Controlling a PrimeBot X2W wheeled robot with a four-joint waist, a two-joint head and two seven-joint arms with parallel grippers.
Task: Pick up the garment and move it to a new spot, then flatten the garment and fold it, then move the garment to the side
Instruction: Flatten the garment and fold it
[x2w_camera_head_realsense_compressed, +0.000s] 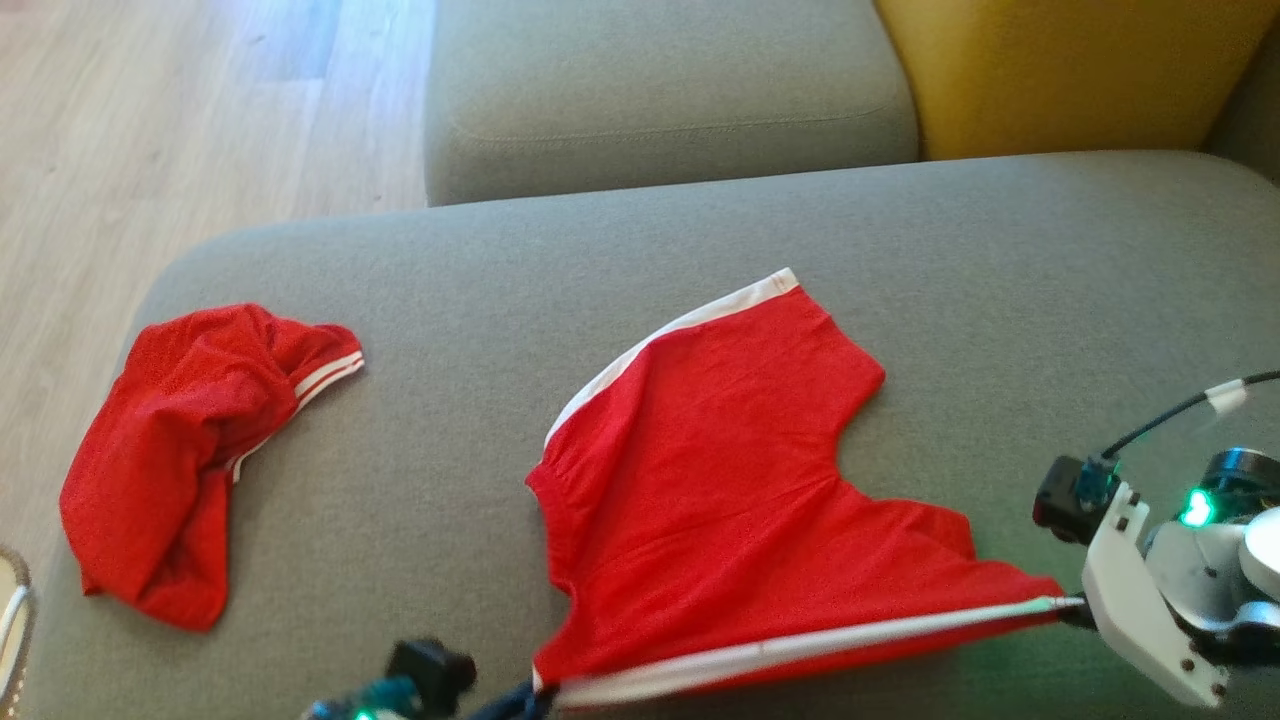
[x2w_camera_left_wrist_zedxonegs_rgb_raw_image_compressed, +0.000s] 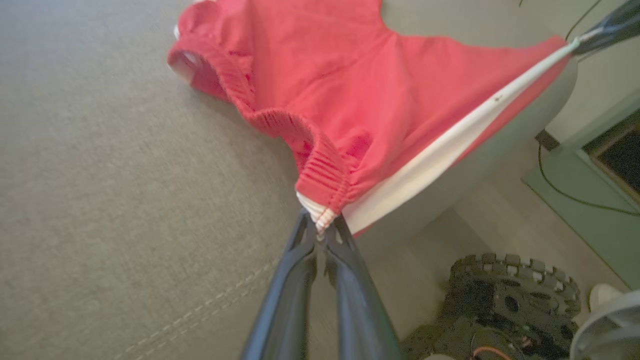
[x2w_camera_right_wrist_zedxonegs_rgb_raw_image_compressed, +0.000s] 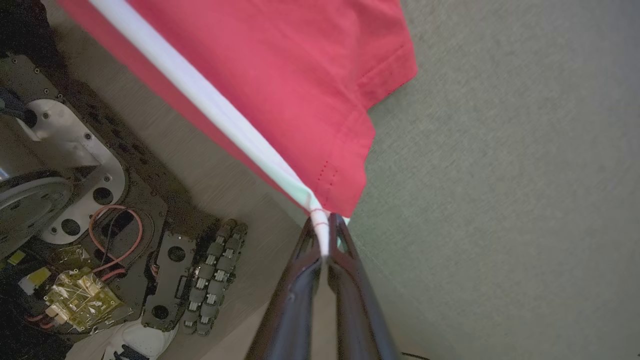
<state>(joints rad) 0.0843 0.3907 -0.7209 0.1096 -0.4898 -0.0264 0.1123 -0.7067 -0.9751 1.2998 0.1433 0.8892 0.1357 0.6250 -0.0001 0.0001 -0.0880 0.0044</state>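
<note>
The left gripper (x2w_camera_left_wrist_zedxonegs_rgb_raw_image_compressed: 320, 231) has its 2 dark fingers pressed together on the waistband corner (x2w_camera_left_wrist_zedxonegs_rgb_raw_image_compressed: 322, 210) of the red shorts (x2w_camera_head_realsense_compressed: 720, 470). The gathered elastic bunches just above the fingertips. The right gripper (x2w_camera_right_wrist_zedxonegs_rgb_raw_image_compressed: 325, 237) is likewise clamped on the shorts, pinching the hem corner where the white side stripe (x2w_camera_head_realsense_compressed: 800, 648) ends. The stripe runs taut between the 2 grippers along the near edge of the grey sofa cushion (x2w_camera_head_realsense_compressed: 1000, 300), slightly past that edge. The rest of the shorts lies spread on the cushion, with the far leg reaching toward its middle. A 2nd red garment (x2w_camera_head_realsense_compressed: 190, 440) with white trim sits crumpled near the cushion's left edge, well apart from the shorts. A yellow cushion (x2w_camera_head_realsense_compressed: 1070, 70) stands at the far right corner, and wood floor (x2w_camera_head_realsense_compressed: 150, 120) shows beyond the left edge.
</note>
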